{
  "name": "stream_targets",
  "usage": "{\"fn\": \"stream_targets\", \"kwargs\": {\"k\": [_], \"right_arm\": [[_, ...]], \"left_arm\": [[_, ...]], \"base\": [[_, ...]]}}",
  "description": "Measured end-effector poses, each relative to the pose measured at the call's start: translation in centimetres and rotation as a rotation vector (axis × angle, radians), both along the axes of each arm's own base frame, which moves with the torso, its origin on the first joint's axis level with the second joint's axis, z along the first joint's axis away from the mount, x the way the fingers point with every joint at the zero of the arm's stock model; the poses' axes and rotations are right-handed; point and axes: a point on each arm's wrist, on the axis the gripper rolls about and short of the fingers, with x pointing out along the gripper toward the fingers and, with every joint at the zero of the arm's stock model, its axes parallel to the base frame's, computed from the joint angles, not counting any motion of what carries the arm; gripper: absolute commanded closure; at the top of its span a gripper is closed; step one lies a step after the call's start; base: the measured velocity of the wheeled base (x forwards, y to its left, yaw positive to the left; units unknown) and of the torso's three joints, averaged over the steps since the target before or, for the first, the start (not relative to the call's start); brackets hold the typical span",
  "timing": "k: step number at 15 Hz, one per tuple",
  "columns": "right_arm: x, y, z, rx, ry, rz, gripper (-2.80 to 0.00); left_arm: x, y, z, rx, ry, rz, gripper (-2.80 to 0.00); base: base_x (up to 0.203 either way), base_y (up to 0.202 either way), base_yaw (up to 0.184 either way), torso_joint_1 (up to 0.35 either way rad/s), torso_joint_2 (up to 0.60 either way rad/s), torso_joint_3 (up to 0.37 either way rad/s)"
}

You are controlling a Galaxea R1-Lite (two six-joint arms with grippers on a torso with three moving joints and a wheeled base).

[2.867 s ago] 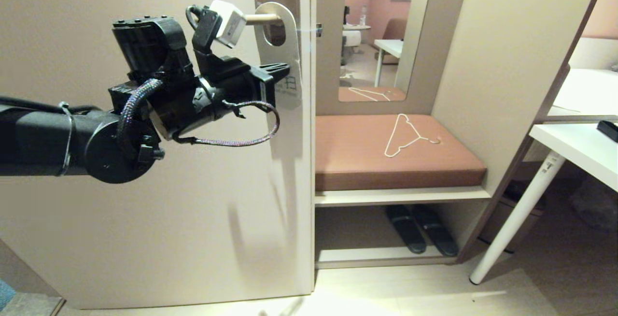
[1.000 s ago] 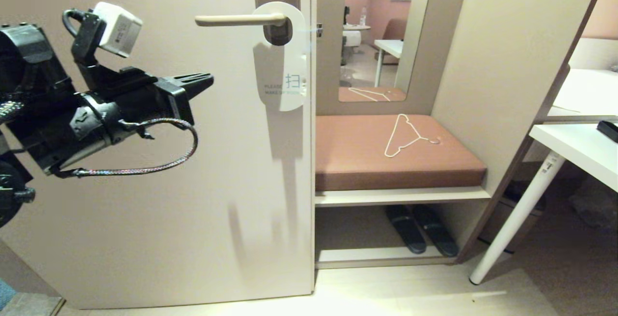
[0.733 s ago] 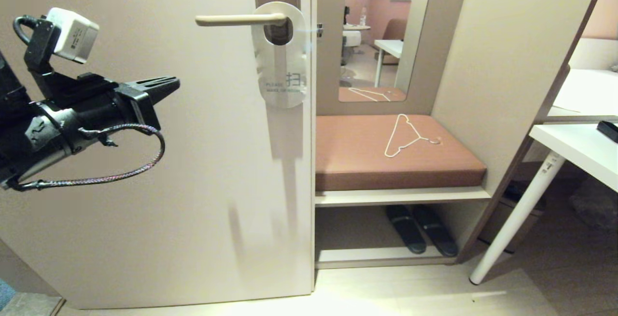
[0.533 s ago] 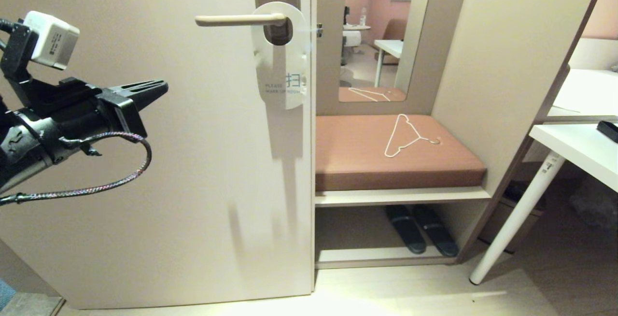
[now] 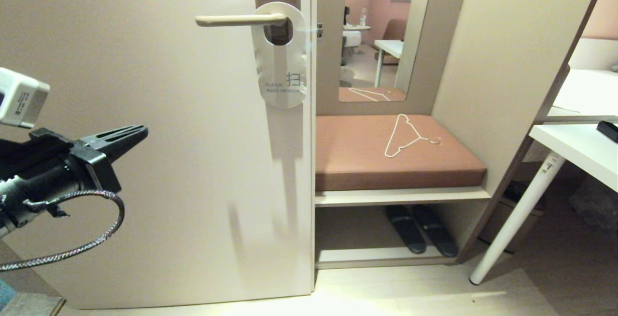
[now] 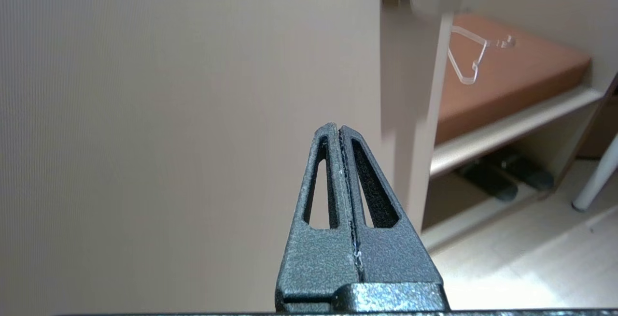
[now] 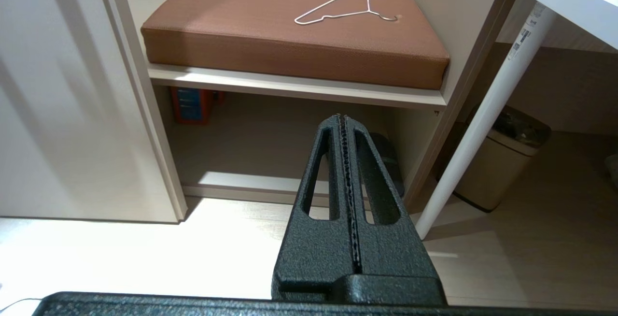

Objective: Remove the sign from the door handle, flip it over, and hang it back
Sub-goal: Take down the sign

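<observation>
Backing away from the door (image 5: 145, 64), the left gripper (image 5: 137, 135) has dropped low, its claw pressed together and empty; the right gripper (image 7: 344, 127) is closed too. One door handle (image 5: 236, 19) holds one white sign (image 5: 280, 72). It looks thin, light and bendy; pinch its bottom edge.

Grey "PLEASE" and a Chinese character on the white sign (image 5: 281, 72)

Head faces door (image 5: 145, 64), wrists share cushion (image 6: 507, 64)
</observation>
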Motion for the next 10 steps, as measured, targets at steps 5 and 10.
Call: {"fn": "stream_targets", "kwargs": {"k": [5,10], "right_arm": [[0.0,0.0,0.0,0.000,0.000,0.000,0.00],[0.0,0.0,0.0,0.000,0.000,0.000,0.00]], "left_arm": [[-2.9,1.5,-2.6,-0.004,0.054,0.087,0.00],[-5.6,2.4,-3.9,-0.006,0.054,0.150,0.00]], "base": [[0.000,0.000,0.000,0.000,0.00,0.000],[0.000,0.000,0.000,0.000,0.00,0.000]]}}
